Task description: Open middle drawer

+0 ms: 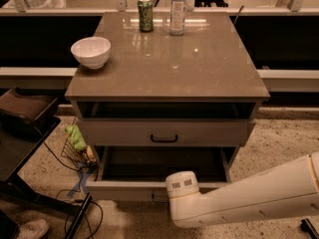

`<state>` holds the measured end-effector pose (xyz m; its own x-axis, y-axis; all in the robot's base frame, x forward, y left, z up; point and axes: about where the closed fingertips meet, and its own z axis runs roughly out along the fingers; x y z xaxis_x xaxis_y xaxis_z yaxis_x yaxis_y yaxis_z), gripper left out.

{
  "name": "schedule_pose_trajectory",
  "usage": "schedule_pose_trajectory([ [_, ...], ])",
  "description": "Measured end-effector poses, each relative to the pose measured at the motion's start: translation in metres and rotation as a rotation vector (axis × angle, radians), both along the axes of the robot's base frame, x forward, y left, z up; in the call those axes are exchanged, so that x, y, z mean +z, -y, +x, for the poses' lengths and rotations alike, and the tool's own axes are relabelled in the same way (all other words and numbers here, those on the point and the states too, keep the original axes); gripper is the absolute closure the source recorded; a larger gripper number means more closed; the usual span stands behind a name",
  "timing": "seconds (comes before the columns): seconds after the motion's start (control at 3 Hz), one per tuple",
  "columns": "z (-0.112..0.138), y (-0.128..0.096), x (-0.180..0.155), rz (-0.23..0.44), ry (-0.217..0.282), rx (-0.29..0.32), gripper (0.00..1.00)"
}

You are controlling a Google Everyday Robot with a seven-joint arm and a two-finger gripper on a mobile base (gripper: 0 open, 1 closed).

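Observation:
The middle drawer is a flat grey-beige front with a small black bar handle, and it sits closed in the cabinet. The slot above it is dark and open. Below it, the bottom drawer is pulled out towards me. My white arm reaches in from the lower right, and its rounded joint is just in front of the bottom drawer's front edge. My gripper is hidden behind the arm and does not show.
On the cabinet top stand a white bowl, a green can and a clear bottle. A wire basket with a green item and cables lie at the left, beside a dark stand.

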<state>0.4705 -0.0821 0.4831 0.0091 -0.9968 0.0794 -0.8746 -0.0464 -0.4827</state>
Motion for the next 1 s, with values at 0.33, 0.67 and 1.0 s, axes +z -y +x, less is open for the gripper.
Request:
schedule_pose_trajectory([
  [0.33,0.036,0.006,0.015,0.02,0.091,0.078,1.0],
  [0.67,0.063,0.007,0.027,0.031,0.147,0.122,1.0],
  [1.0,0.063,0.007,0.027,0.031,0.147,0.122,1.0],
])
